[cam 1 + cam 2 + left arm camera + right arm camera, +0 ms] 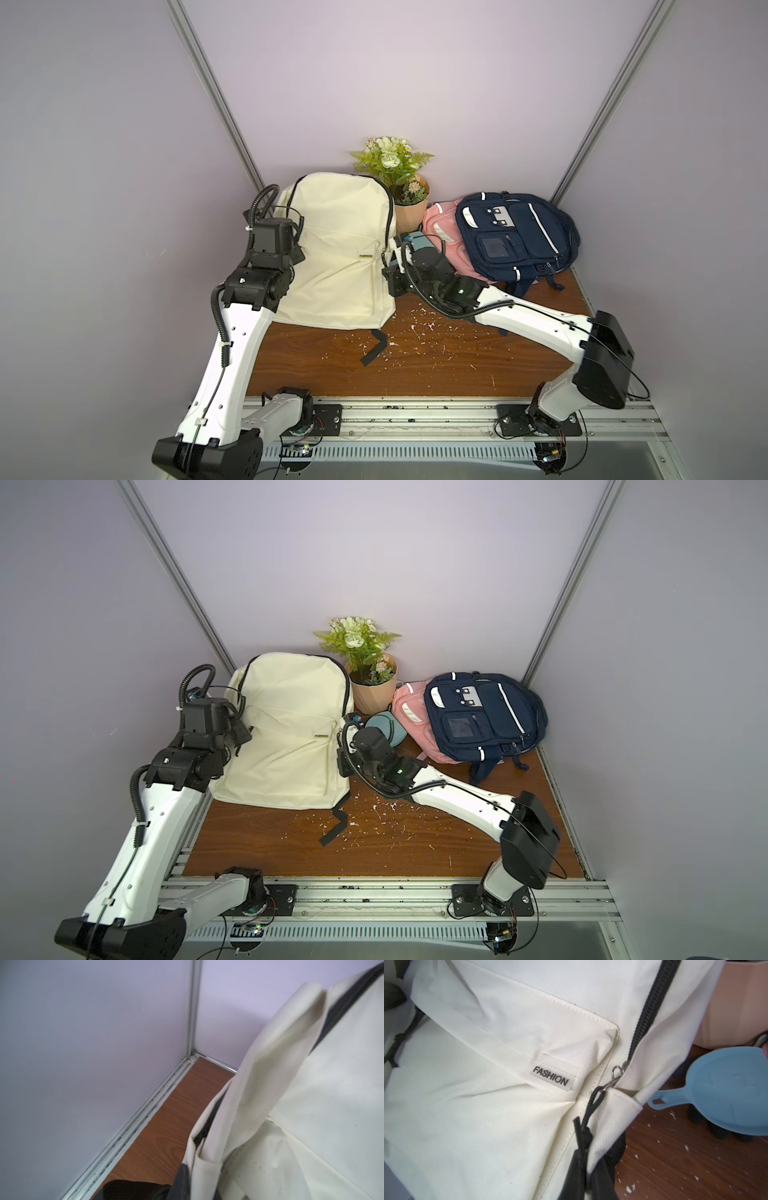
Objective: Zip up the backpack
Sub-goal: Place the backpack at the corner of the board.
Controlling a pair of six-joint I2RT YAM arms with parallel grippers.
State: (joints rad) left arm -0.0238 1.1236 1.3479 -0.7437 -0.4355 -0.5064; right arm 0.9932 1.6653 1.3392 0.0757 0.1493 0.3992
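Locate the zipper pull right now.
In the right wrist view, the zipper pull sits at the right edge of the cream backpack, beside the FASHION label, its cord in the right gripper.

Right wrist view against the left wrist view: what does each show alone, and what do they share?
Only the right wrist: the right gripper shut on the zipper's pull cord, the FASHION label, a blue scoop. Only the left wrist: the enclosure's corner post. Both: the cream backpack on the wooden table.

Cream backpack (286,737) beside flowerpot (372,694)
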